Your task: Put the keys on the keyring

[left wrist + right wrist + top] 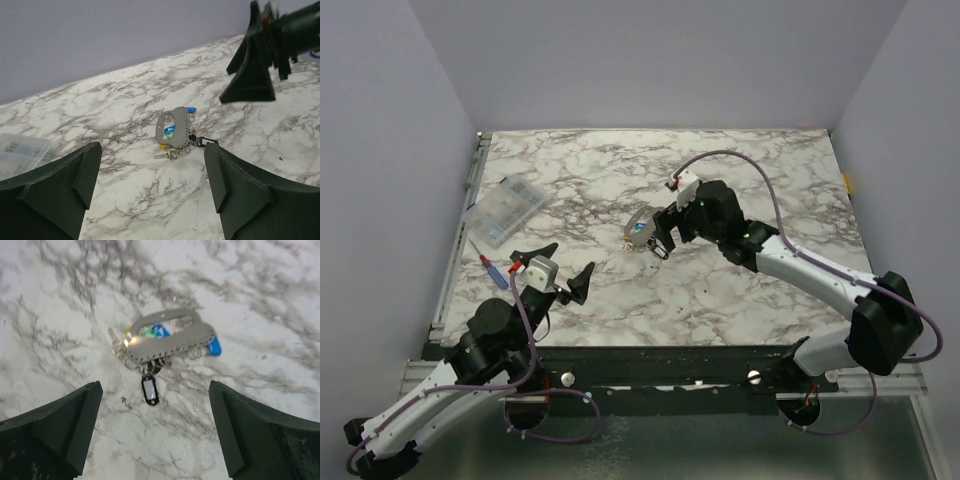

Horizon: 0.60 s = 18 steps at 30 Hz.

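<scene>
Plainly the right jaws stand wide and empty above the keys, bunched under a grey perforated holder at the centre of the tabletop. The left jaws gape wide near seven o'clock, and a clear compartment box lies at ten.

The left gripper frames the near edge with two dark fingers, one at the left and one at the right, spread wide with nothing between them. Beyond the gap, on the marble table, lies the bunch of keys. It has a flat grey holder with a cut-out grip and blue and yellow heads peeping from under it (a silvery blade pokes out near-left). A small dark tag lies just to its right. At the far right the right gripper stands over the table, not touching the bunch. A clear compartment box shows at the left edge.
</scene>
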{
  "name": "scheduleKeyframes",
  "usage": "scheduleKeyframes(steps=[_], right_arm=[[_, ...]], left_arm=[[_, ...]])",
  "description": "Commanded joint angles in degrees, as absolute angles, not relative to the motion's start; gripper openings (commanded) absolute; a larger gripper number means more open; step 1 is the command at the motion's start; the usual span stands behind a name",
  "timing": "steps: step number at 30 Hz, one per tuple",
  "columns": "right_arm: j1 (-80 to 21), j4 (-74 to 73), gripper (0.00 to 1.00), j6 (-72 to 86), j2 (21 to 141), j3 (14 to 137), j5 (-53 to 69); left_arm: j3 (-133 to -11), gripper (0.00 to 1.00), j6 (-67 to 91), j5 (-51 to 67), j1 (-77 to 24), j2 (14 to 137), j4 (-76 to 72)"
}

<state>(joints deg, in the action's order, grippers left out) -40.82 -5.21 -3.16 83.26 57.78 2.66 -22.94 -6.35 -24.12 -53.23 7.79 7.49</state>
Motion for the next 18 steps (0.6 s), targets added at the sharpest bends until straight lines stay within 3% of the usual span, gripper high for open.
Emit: scheduleKeyframes(steps=[1,7,11,18], right_arm=[[-41.1,1.7,1.00,4.2,75.5,60.0,-10.7],[-41.1,18.5,1.00,3.9,62.6,51.6,-16.1],[-41.1,19.7,1.00,2.0,55.3,47.8,-18.9],[-41.1,18.7,1.00,4.6,43.9,39.0,-22.0]], left_arm=[[-22.4,0.91,-7.4,-28.6,-52.6,11.6,5.9],[-23.7,0.98,-12.6,-36.9,-52.5,22.2,-2.7],[-23.7,0.99,-17.4,-40.9,-51.4,30.8,-14.3],[-26.8,0.99,-16.4,-32.6,-38.7,47.3,-25.5]])
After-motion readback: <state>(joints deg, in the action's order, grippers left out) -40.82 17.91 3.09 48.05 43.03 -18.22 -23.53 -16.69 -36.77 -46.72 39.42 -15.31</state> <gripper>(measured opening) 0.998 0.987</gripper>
